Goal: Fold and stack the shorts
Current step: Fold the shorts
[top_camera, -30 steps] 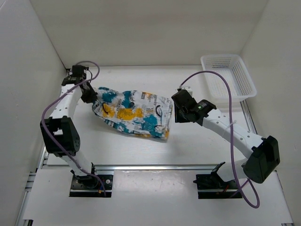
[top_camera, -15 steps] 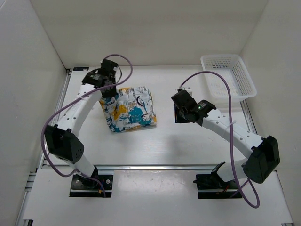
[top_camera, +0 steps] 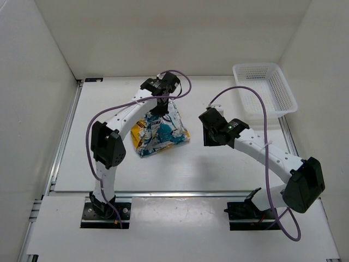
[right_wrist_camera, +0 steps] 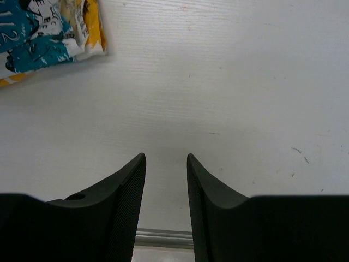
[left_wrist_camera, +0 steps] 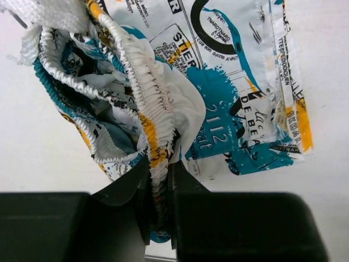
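White cloth splashed with teal, yellow-orange and black is pinched in my left gripper (left_wrist_camera: 161,174). I have the shorts (top_camera: 161,132) by their gathered elastic waistband, the jaws closed tight on that ruffled edge, which runs up between them in the wrist view. I hold there because the elastic is the thickest, firmest part, so the thin fabric is unlikely to slip out. The arm arches across from its base on the near left, so the grip sits above the far side of the bundle, near the middle of the table (top_camera: 229,169). The raised waistband peaks under my fingers while the rest of the garment drapes down onto the surface, one printed panel lying flat beneath and toward the near side. It looks to me like a half-made fold, the lifted edge carried over the lower layer, though I judge that from the tent shape alone.

My right gripper (right_wrist_camera: 166,164) is apart from the cloth, just to the right of it, hovering low over the table with its jaws parted and nothing between them. Only a corner of the print shows at the top left of its view. I take it that it waits to one side so the fold can come down unobstructed, ready to press or pinch a corner.

The white mesh basket (top_camera: 285,94) stands at the far right, well apart from both grippers and the shorts.
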`<state>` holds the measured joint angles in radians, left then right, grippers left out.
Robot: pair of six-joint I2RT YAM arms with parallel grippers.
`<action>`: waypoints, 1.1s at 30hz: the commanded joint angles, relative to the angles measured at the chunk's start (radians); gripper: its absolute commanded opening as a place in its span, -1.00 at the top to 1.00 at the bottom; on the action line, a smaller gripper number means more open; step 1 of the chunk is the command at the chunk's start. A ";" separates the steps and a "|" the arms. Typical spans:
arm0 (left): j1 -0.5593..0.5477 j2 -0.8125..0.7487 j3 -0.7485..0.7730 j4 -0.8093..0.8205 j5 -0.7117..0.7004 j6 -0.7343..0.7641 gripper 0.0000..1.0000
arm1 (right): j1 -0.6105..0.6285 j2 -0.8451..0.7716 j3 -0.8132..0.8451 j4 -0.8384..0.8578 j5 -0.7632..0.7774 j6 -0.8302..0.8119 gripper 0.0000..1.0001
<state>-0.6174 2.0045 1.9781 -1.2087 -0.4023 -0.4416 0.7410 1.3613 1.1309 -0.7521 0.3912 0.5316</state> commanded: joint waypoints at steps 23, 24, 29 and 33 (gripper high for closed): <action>0.263 -0.387 -0.336 0.187 0.309 -0.161 0.10 | 0.003 0.252 0.231 0.115 -0.279 -0.134 0.03; 0.283 -0.426 -0.417 0.210 0.309 -0.176 0.36 | 0.003 0.284 0.263 0.128 -0.313 -0.151 0.07; 0.381 -0.484 -0.605 0.291 0.456 -0.186 0.79 | -0.006 0.545 0.489 0.128 -0.409 -0.176 0.51; 0.415 -0.510 -0.648 0.291 0.468 -0.163 0.79 | -0.054 0.720 0.636 0.119 -0.449 -0.136 0.66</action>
<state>-0.2211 1.5585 1.3304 -0.9676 0.0093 -0.6167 0.7284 1.9987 1.6970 -0.6270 0.0105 0.3916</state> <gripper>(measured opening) 0.109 0.181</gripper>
